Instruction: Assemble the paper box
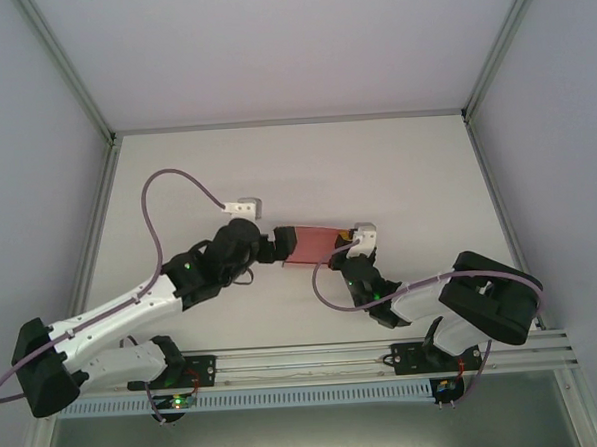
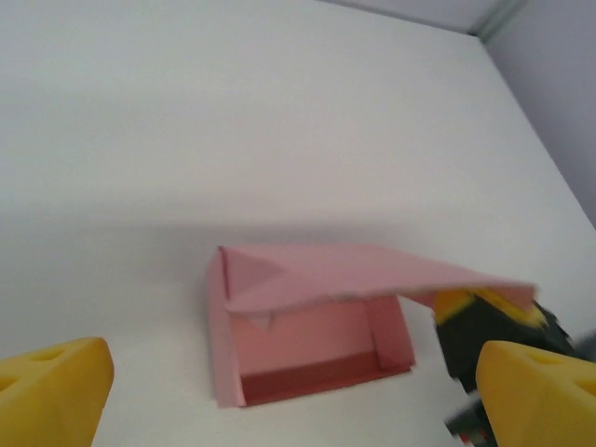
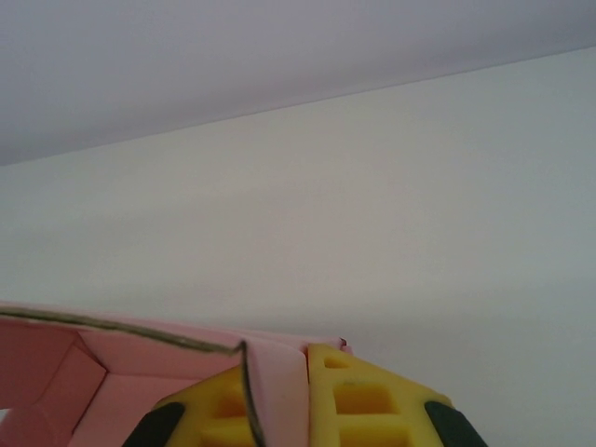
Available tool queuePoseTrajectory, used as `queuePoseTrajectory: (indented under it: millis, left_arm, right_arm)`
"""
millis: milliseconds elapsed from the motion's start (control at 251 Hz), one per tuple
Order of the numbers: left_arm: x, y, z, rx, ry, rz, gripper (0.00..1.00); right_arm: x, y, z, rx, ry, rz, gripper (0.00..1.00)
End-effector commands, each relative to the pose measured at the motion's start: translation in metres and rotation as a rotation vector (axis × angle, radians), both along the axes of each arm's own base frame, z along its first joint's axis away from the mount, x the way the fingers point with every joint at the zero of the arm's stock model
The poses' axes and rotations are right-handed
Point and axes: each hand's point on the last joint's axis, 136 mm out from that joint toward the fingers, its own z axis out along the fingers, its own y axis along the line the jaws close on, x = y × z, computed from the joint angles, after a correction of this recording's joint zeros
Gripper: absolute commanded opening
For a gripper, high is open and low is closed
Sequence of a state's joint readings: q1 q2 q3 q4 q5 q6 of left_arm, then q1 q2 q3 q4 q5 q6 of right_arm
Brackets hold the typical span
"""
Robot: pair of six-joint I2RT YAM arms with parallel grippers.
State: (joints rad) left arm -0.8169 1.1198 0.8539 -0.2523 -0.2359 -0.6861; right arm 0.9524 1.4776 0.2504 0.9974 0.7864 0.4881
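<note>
Top view: the paper box point(image 1: 308, 245) lies on the white table point(image 1: 305, 163) directly between the two hands, the left gripper point(image 1: 272, 247) at its left end and the right gripper point(image 1: 338, 247) at its right end. From this angle the box reads as a small pink rectangle, and the spread of either pair of fingers cannot be judged. Left wrist view: the left gripper's two yellow fingertips point(image 2: 51, 386) stand wide apart at the lower corners of the frame and touch nothing. The box sits just ahead of them, centred in the gap. It is a shallow pink tray of thin card with low walls on the left, right and near sides. A triangular fold shows inside its far left corner. A long flap rises from the far edge and leans over the tray like a half-raised lid, with its right end reaching the yellow and black finger point(image 2: 470, 321) of the right gripper. Right wrist view: the right gripper's yellow fingers point(image 3: 368, 400) are closed together on an upright pink card wall, which stands between them. The box interior extends to their left, with a thin dark-edged rim.
</note>
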Motion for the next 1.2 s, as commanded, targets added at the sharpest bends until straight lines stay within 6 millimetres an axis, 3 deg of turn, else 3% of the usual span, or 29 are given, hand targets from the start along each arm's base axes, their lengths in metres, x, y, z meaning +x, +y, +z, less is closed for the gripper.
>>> queuePoseTrajectory:
  millis: [0,88,215,363,507,686,818,926,970,1018,1109,1193]
  left_arm:
    - [0.025,0.014,-0.026,-0.018,0.150,0.064,1.00]
    - [0.043,-0.003,-0.037,-0.065,0.183,0.020,1.00]
    - [0.058,-0.013,-0.068,-0.112,0.289,0.012,1.00]
    - [0.054,-0.031,-0.095,-0.169,0.343,-0.054,0.98]
    - [0.052,-0.022,-0.121,-0.142,0.367,-0.016,0.90]
    - [0.048,-0.012,-0.151,-0.071,0.416,0.014,0.73]
    - [0.044,-0.005,-0.165,-0.048,0.434,0.044,0.66]
    - [0.043,-0.008,-0.176,-0.051,0.447,0.034,0.61]
    - [0.043,-0.011,-0.178,-0.055,0.453,0.016,0.58]
    - [0.043,-0.010,-0.183,-0.041,0.463,0.019,0.53]
    - [0.044,-0.007,-0.189,-0.012,0.466,0.024,0.41]
    - [0.044,-0.006,-0.193,-0.001,0.471,0.025,0.39]
  right_arm:
    - [-0.016,-0.007,-0.047,-0.200,0.116,0.060,0.00]
    - [-0.017,-0.005,-0.051,-0.224,0.118,0.076,0.00]
    - [-0.021,-0.002,-0.056,-0.234,0.115,0.098,0.00]
    - [-0.024,0.002,-0.059,-0.252,0.118,0.119,0.00]
    - [-0.031,0.011,-0.058,-0.281,0.107,0.177,0.04]
    - [-0.047,0.017,-0.055,-0.287,0.119,0.294,0.33]
    - [-0.060,0.018,-0.043,-0.299,0.159,0.384,0.58]
    - [-0.080,0.020,-0.030,-0.315,0.188,0.510,0.81]
    - [-0.094,0.022,-0.027,-0.317,0.189,0.598,0.97]
    - [-0.101,0.015,-0.020,-0.278,0.187,0.601,0.98]
    - [-0.094,-0.008,0.005,-0.146,0.134,0.483,0.98]
    - [-0.085,-0.023,0.030,-0.022,0.088,0.415,0.98]
